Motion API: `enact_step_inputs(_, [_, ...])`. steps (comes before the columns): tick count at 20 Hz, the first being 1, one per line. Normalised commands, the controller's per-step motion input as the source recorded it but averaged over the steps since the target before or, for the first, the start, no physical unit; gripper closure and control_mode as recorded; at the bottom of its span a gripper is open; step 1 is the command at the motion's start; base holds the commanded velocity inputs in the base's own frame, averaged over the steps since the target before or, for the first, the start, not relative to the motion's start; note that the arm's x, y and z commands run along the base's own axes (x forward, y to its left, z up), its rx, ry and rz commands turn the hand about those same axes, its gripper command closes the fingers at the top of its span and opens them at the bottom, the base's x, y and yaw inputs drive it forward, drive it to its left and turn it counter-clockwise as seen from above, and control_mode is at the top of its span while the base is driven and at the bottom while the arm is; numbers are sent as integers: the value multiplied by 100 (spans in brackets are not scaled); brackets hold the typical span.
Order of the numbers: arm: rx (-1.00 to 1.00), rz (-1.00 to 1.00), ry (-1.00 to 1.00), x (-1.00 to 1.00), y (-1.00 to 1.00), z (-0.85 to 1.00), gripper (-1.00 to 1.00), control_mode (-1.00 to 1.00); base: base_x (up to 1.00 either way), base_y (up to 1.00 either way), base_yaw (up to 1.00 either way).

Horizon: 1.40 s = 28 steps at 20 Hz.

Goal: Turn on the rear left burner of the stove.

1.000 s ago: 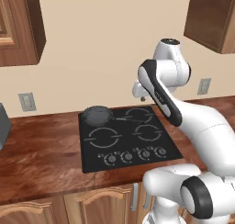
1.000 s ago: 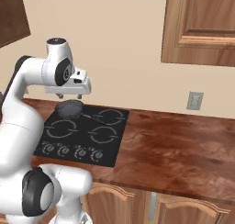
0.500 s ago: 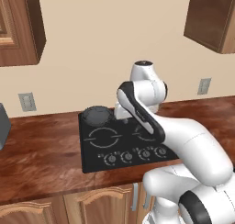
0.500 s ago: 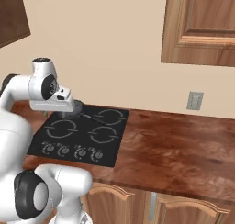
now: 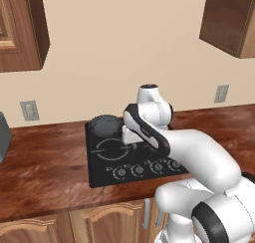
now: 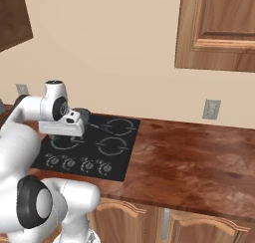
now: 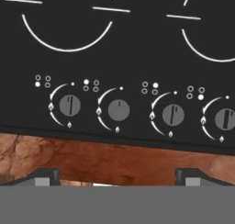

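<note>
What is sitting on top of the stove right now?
A dark round frying pan sits on the stove at its rear left burner. The arm covers the middle of the cooktop, so anything there is hidden.

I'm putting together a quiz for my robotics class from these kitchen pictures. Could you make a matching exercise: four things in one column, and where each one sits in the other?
Things:
1. frying pan
2. knobs
3. outlet
4. cabinet

Places:
A. low on the wall, just above the counter
B. in a row along the front edge of the stove
C. on the stove's back left corner
D. hung high up, to the right of the stove

Pairs: 1-C, 2-B, 3-A, 4-D
</note>
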Motion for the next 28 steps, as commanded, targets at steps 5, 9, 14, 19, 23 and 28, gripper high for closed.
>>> enact_step_inputs(5, [0, -7, 1, 4, 1, -79, -100, -100, 0, 0, 0])
enact_step_inputs(9, [0, -8, -1, 3, 6, -52, -100, -100, 0, 0, 0])
enact_step_inputs(14, [0, -10, -1, 23, 2, -40, -100, -100, 0, 0, 0])
enact_step_inputs(19, [0, -10, 0, 14, 1, -29, -100, -100, 0, 0, 0])
enact_step_inputs(23, [0, -6, 0, 3, 3, -14, -100, -100, 0, 0, 0])
enact_step_inputs(28, [0, -3, 2, 0, 0, -13, -100, -100, 0, 0, 0])
